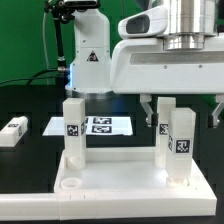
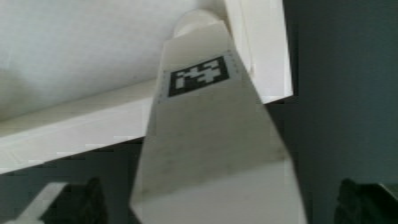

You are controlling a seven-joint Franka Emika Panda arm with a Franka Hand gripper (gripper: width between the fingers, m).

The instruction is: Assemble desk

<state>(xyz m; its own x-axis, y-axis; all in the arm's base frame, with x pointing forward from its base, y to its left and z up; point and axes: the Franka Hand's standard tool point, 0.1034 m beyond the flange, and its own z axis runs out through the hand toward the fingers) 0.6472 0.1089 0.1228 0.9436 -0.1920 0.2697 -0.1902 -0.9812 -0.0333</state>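
At the exterior view's left, we find a loose leg (image 1: 12, 132) lying flat on the black table (image 1: 30, 165), well apart from the desk panel (image 1: 120, 180), with open table around it. The panel's raised rim runs along its near edge, and a round socket (image 1: 70, 185) sits at the near left corner. One upright leg (image 1: 73, 125) stands at the far left corner, with the marker board (image 1: 100, 125) behind it. Bare panel floor separates this leg from the right pair: a rear leg (image 1: 165, 118) and a front leg (image 1: 181, 142), close together. The gripper (image 1: 182, 110) hangs over the front leg with its jaws spread fully, holding nothing (the wrist view shows a gap on either side). Each leg bears a black-and-white tag (image 2: 199, 76); the pattern is too coarse to read. The robot base (image 1: 90, 60) carries a black warning triangle.
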